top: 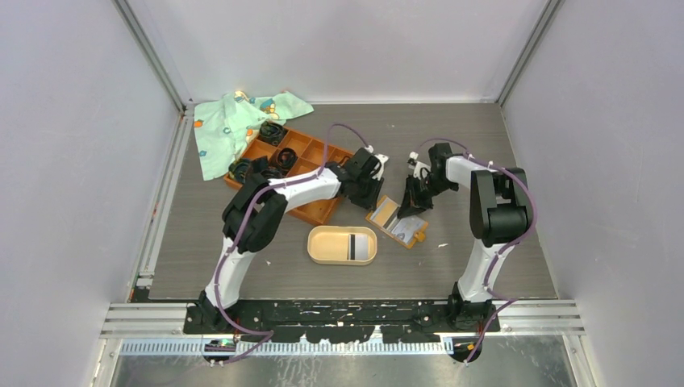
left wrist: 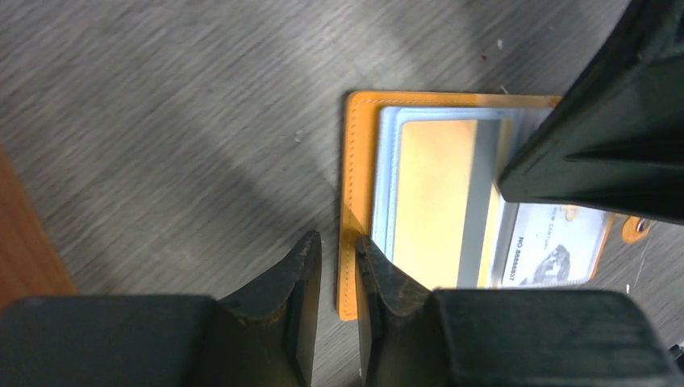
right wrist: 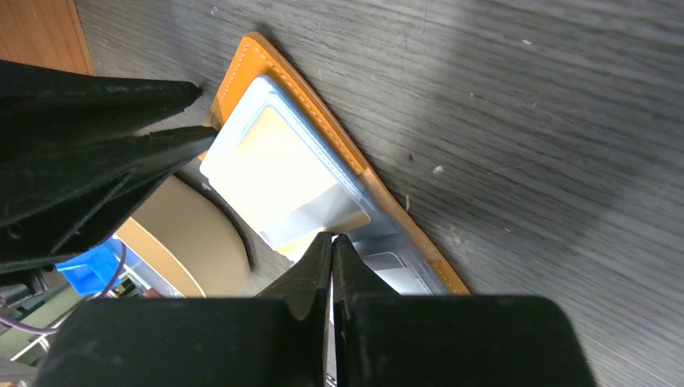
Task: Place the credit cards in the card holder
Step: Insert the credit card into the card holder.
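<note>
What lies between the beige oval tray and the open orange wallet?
Nothing: only a narrow strip of bare table separates tray and wallet, seen in the top view.

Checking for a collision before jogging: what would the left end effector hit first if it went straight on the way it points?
Most likely the stitched edge of the orange wallet: the left end effector points at it, with table just beside. Depth is unclear.
</note>
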`<state>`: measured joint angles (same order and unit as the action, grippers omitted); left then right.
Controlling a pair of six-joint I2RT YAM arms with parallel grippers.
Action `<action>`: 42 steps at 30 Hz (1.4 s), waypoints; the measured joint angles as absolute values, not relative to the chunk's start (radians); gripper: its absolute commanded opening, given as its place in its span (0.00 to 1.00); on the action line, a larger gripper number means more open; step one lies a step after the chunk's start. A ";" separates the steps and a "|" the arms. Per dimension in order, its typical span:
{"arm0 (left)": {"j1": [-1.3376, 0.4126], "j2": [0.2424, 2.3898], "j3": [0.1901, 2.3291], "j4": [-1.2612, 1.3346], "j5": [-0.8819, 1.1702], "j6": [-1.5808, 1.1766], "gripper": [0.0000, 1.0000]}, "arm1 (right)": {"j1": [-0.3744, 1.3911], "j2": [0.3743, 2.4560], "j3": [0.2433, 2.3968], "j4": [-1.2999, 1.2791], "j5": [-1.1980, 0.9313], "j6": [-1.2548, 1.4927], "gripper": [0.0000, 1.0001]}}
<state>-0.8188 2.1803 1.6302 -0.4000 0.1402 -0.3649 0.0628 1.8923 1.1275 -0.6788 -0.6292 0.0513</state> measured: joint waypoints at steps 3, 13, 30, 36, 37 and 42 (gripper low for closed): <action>-0.834 2.178 1.618 -0.380 0.150 -0.378 0.24 | 0.062 1.888 1.138 -0.691 -0.623 0.025 0.08; -0.885 2.156 1.575 -0.349 0.186 -0.435 0.24 | 0.051 1.375 1.067 -0.656 -0.574 -0.165 0.65; -0.935 1.640 1.127 -0.004 0.114 -0.483 0.51 | -0.049 1.494 0.951 -0.673 -0.776 -0.215 0.30; -0.865 1.647 1.026 0.290 0.292 -0.612 0.60 | -0.040 1.681 1.058 -0.771 -0.715 -0.208 0.16; -0.845 1.684 1.026 0.341 0.335 -0.659 0.59 | -0.038 1.704 1.070 -0.785 -0.706 -0.209 0.15; -0.783 1.904 1.024 0.534 0.445 -0.874 0.59 | -0.030 1.765 1.091 -0.843 -0.665 -0.227 0.12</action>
